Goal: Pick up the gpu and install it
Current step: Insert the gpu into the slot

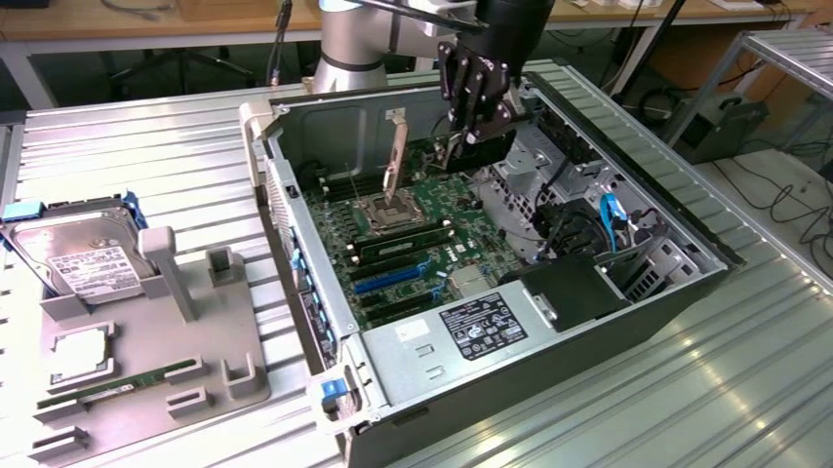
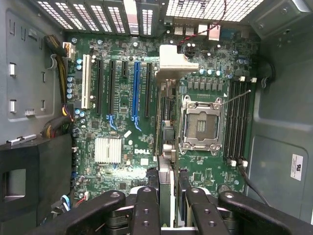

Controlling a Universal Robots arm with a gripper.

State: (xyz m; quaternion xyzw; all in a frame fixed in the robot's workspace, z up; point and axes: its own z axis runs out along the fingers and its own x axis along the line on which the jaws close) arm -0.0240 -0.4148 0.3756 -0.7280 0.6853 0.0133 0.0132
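From where I stand, the ribbed metal tabletop (image 1: pixel 156 146) carries an open computer case (image 1: pixel 677 292) lying on its side, its green motherboard (image 1: pixel 416 234) facing up. At the exterior view's left sits a grey fixture tray (image 1: pixel 143 390). The tray holds a silver hard drive (image 1: pixel 78 258) at its far end and a slim green RAM stick (image 1: pixel 124 382) at its near end. The arm's tool (image 1: pixel 471 132) hangs over the far part of the case, clamped on the gpu (image 2: pixel 166 147). The wrist view shows the card edge-on between the fingers (image 2: pixel 146 205), with its pale metal bracket (image 2: pixel 173 61) pointing toward the case's vented rear wall. The card looks clear of the board, not seated, so I take the pick-up as done and the install as the step in hand. As I judge it, seating calls for the card's lower edge to line up squarely along one of the long expansion slots, such as the blue slot (image 2: pixel 136 90). It also calls for the bracket to meet a rear opening. Right now the card hangs between that slot row and the bare CPU socket (image 2: pixel 201 125). The socket's raised lever and the power supply (image 1: pixel 482 322) at the near end crowd the space, as do the cables (image 1: pixel 608 219) at the exterior view's right.
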